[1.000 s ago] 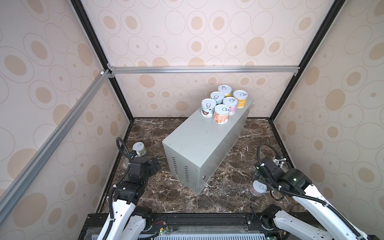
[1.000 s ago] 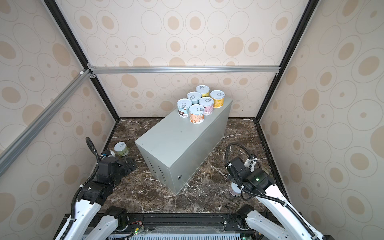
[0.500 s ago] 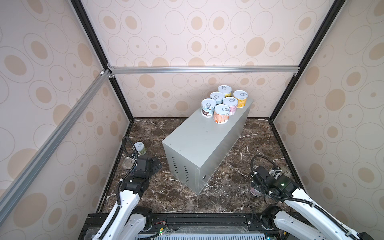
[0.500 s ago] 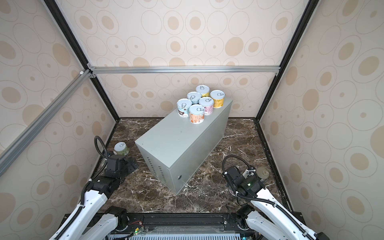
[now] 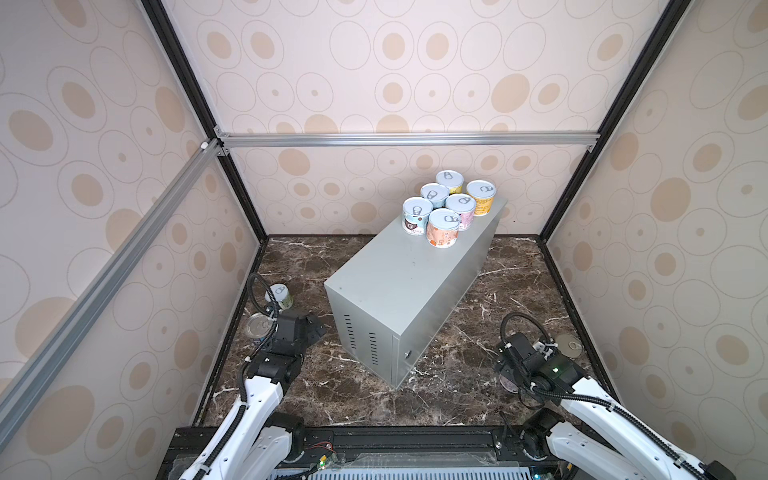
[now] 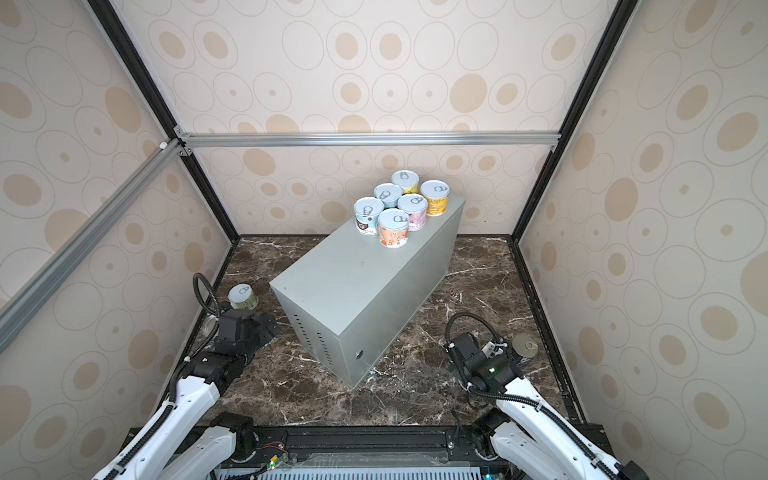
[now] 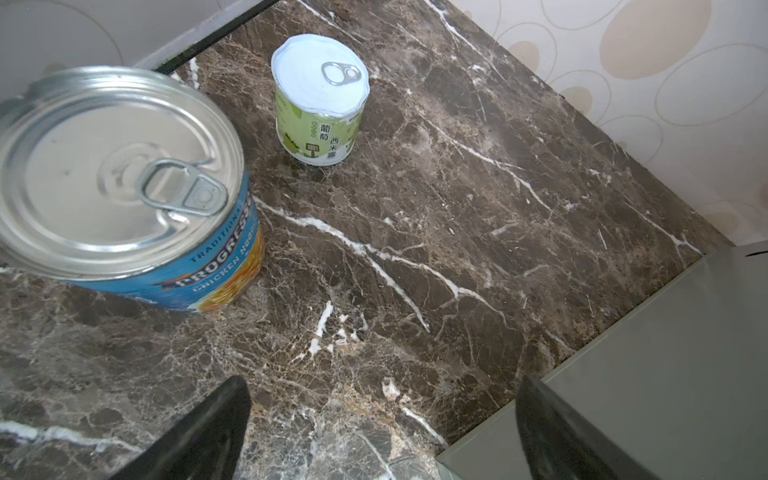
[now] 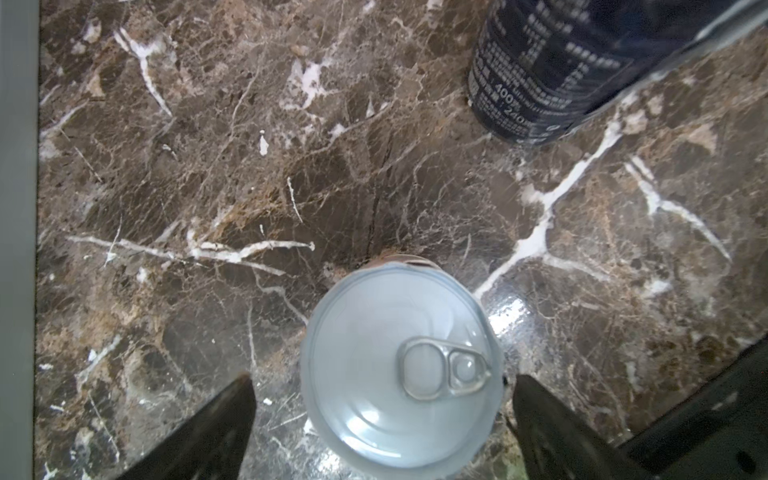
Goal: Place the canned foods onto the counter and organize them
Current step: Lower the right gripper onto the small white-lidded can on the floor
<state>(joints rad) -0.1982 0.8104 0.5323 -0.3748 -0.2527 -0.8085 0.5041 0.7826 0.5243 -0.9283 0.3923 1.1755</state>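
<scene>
"What lined the booth?"

"Cream wallpaper [image 5: 415, 62] printed with tan ovals and thin rings covered all three walls, framed by black corner posts [image 5: 615, 108]."

"And the metalwork?"

"A silver aluminium bar [image 5: 407, 139] ran level across the back wall, and a second rail [image 5: 124, 253] slanted along the left one. The floor [image 5: 365, 399] was dark brown marble, veined white and glossy in places."

six pastel cans [image 5: 444, 227] cluster upright on the grey counter's [image 5: 399, 274] far end; a green can [image 5: 279, 296] stands below.
</scene>
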